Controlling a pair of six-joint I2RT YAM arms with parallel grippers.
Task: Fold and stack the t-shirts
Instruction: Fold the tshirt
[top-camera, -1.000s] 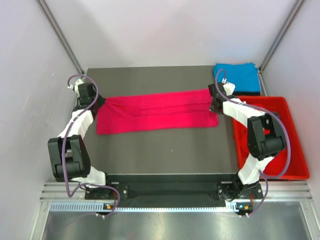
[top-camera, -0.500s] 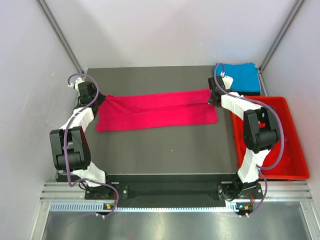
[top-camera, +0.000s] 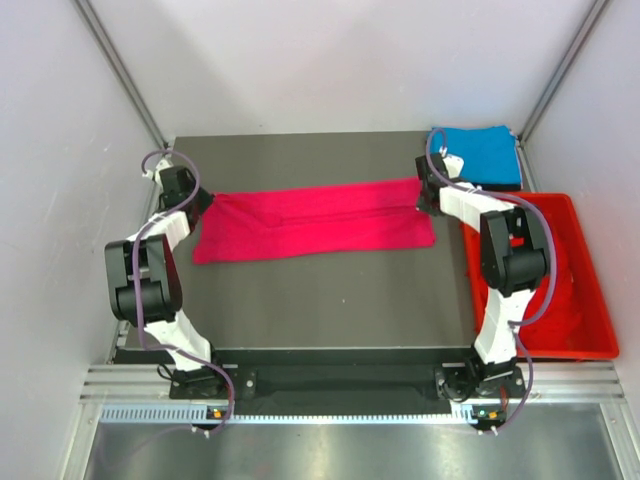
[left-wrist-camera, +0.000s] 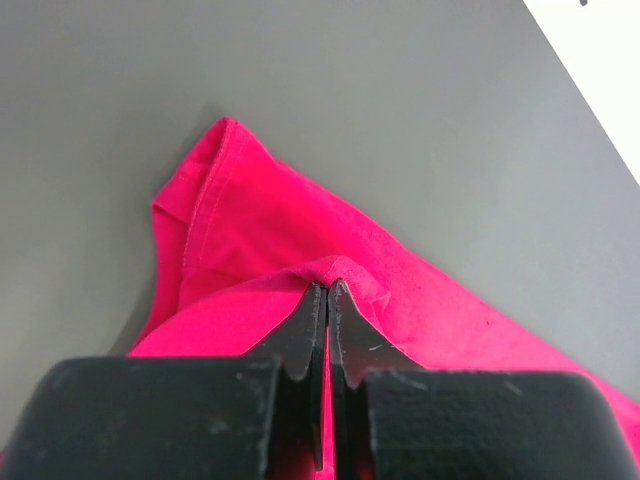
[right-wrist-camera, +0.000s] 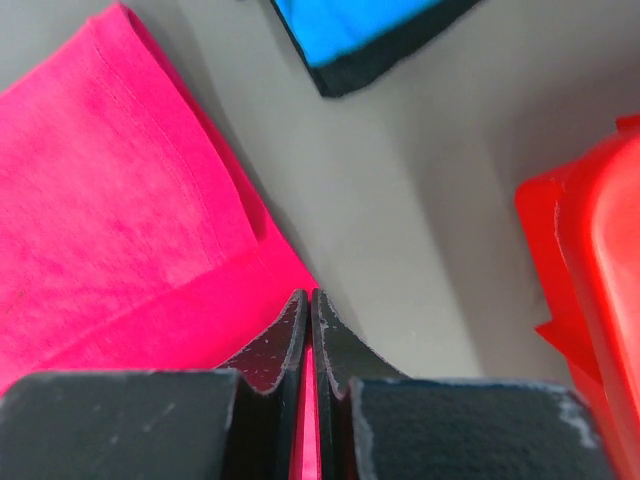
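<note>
A bright pink t-shirt (top-camera: 315, 222) lies folded into a long band across the dark table (top-camera: 320, 310). My left gripper (top-camera: 204, 200) is shut on its left end; in the left wrist view the jaws (left-wrist-camera: 327, 290) pinch a raised fold of pink cloth (left-wrist-camera: 250, 230). My right gripper (top-camera: 424, 199) is shut on the band's right end, with pink cloth (right-wrist-camera: 120, 200) between the closed jaws (right-wrist-camera: 308, 296). A folded sky blue t-shirt (top-camera: 478, 155) (right-wrist-camera: 350, 30) lies at the back right corner. The crate is mostly empty.
A rigid red plastic crate (top-camera: 598, 300) (right-wrist-camera: 595, 230) stands along the table's right side, close to my right arm. Grey walls close in on the left, back and right. Bare table stretches between the pink band and the arm bases.
Both arms have lowered their grippers a little, their elbows shifting back over the table's sides. The grippers stay shut on the pink t-shirt's ends, and the right end has shifted slightly toward the back.
</note>
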